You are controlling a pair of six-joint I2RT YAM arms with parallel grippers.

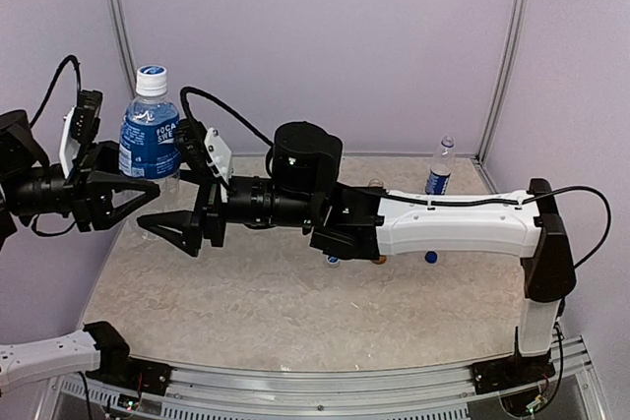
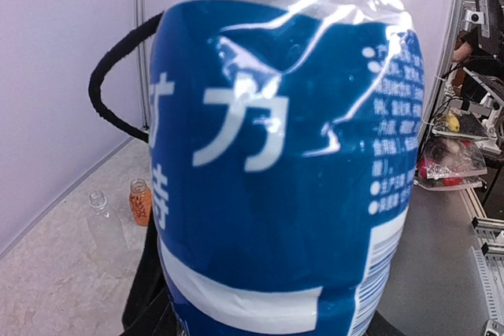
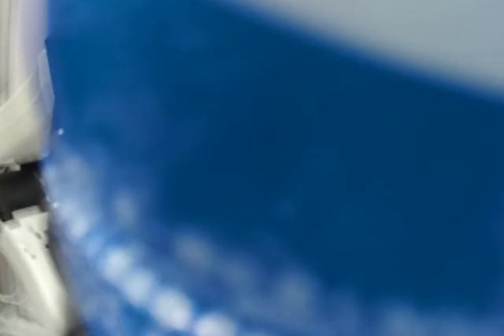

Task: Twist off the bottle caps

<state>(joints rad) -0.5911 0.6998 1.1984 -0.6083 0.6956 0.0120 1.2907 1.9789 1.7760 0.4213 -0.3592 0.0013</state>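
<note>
A blue-labelled bottle (image 1: 150, 140) stands upright off the table with its whitish-blue cap (image 1: 151, 76) on. My left gripper (image 1: 136, 196) is shut on its lower body from the left. The label fills the middle of the left wrist view (image 2: 283, 179). My right gripper (image 1: 162, 225) reaches in from the right, low beside the bottle; its jaws are open, and the right wrist view shows only blurred blue label (image 3: 276, 179). A second blue-labelled bottle (image 1: 440, 169) stands at the back right. A short orange bottle (image 2: 139, 201) and a clear bottle (image 2: 98, 210) stand open.
Two loose blue caps (image 1: 430, 257) (image 1: 334, 262) and an orange-brown cap (image 1: 380, 260) lie on the table just under the right forearm (image 1: 453, 223). Purple walls close the back and sides. A black cable (image 2: 110, 92) loops behind the held bottle.
</note>
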